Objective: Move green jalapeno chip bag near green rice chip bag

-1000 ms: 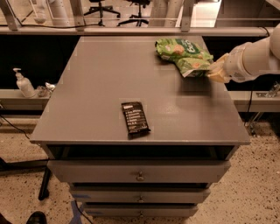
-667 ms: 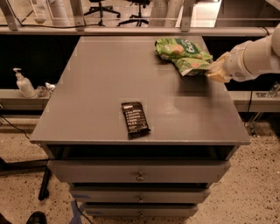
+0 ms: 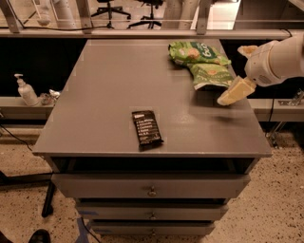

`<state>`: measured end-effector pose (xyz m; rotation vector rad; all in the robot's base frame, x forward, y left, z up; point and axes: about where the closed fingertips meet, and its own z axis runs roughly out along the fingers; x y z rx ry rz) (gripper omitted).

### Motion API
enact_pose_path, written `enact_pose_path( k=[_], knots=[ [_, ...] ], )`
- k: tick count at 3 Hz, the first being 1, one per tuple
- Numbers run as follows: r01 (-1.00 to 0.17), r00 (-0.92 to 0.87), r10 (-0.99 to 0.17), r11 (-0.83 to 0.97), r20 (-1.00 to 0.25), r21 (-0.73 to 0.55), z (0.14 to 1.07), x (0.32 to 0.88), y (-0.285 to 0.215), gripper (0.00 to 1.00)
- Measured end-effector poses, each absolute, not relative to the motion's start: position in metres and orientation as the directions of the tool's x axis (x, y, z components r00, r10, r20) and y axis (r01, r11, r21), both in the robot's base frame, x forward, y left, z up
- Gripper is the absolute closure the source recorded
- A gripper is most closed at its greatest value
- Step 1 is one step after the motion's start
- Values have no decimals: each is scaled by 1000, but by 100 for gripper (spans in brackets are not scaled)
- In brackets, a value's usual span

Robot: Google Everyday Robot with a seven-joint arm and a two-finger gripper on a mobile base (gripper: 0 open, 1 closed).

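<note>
**Desk:** What sits closest to the lens?

**Photographer:** A grey cabinet's stacked drawers (image 3: pixel 152 186), each with a small round metal knob. Above them is the flat, matte grey worktop (image 3: pixel 104 95). Near its front edge lies a black snack bar (image 3: pixel 147 128), a slim glossy rectangle with pale print, lying flat and well apart from everything else.

**Desk:** And the arm?

**Photographer:** The robot's arm (image 3: pixel 278 59), smooth white and rounded, reaches in from the right edge over the worktop's right side. The pincer (image 3: pixel 235 91) slants down and to the left, its cream-coloured wedge-shaped end low over the worktop. The pincer is wide open, and it grips nothing that shows.

**Desk:** Where are the bags?

**Photographer:** The green jalapeno chip bag (image 3: pixel 211 76) lies just beside the pincer, to its left at the back right of the worktop. It is pale yellow-green, crinkled and lying flat. Directly behind it is the green rice chip bag (image 3: pixel 192 51), darker and glossier, with big white rounded letters and tan chip pictures. The two appear to touch.

**Desk:** Beyond that?

**Photographer:** A white pump bottle (image 3: pixel 24 90) stands on a low ledge at left. Office chairs (image 3: pixel 108 7) show at the top.
</note>
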<state>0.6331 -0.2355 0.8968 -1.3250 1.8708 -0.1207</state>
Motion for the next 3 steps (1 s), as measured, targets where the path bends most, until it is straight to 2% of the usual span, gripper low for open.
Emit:
enact_pose_path(
  k=[2, 3],
  knots=[
    [-689, 75, -761, 428, -645, -585, 1001, 587, -258, 0],
    [-678, 104, -758, 420, -644, -603, 1017, 584, -258, 0]
  ],
)
